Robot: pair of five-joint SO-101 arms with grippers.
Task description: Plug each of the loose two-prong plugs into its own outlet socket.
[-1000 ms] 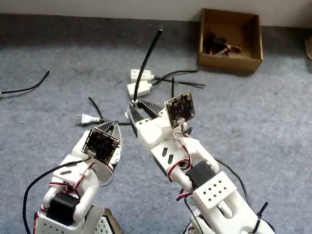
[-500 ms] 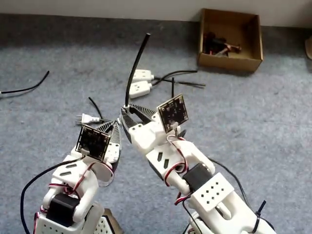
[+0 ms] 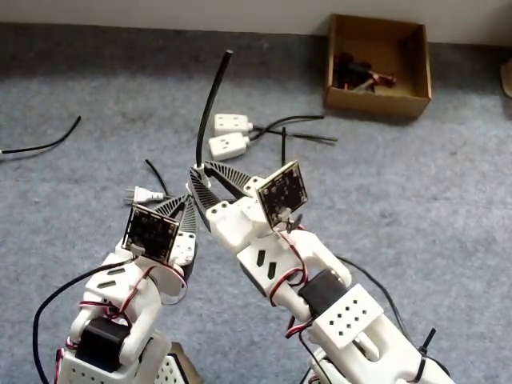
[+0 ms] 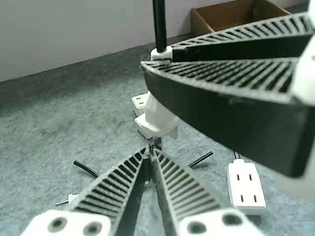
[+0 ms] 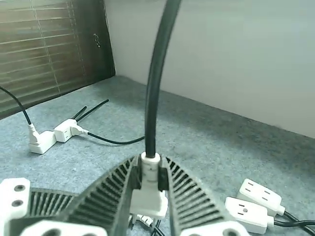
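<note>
Grey carpet lies under both arms. Closest to the bases, the left gripper has its fingers drawn together, tip against tip. Whether they pinch anything cannot be told. Just above those tips hang the prongs of a white two-prong plug, and whether prong and fingertip touch cannot be told. The right gripper is clamped on this plug's body, lifted off the carpet, with its stiff black cord standing up and leaning slightly away from the arms.

Compared with a second ago, the right gripper and its plug have swung over toward the left gripper. The cord's free end has travelled the same way, so it no longer crosses in front of the sockets. The left gripper has only turned a little in place.

Beyond the left gripper, a second plug lies flat on the carpet. Farther off sit the nearer outlet socket and the farther outlet socket, side by side, unmoved and unplugged. A cardboard box stands near the wall.
</note>
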